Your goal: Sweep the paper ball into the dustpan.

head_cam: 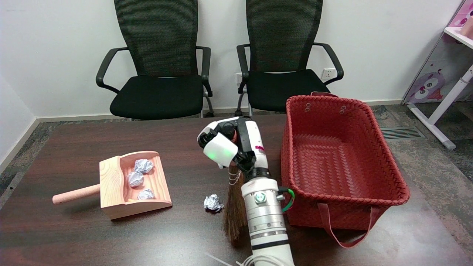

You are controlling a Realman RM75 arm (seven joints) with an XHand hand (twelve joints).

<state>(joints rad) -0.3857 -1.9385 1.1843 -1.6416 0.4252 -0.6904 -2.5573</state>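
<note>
A crumpled white paper ball [213, 203] lies on the dark wooden table, right of the wooden dustpan [111, 181]. The dustpan has a round handle pointing left and holds three paper balls [143, 166]. My right hand [229, 144] grips the handle of a small straw broom [234, 207]. The broom hangs bristles down, its brown bristles touching the table just right of the loose ball. My white forearm hides part of the broom.
A large red woven basket [384, 155] with strap handles stands on the table's right side, close to my arm. Two black office chairs [159, 66] sit behind the table's far edge. A white shelf [454, 74] stands at the far right.
</note>
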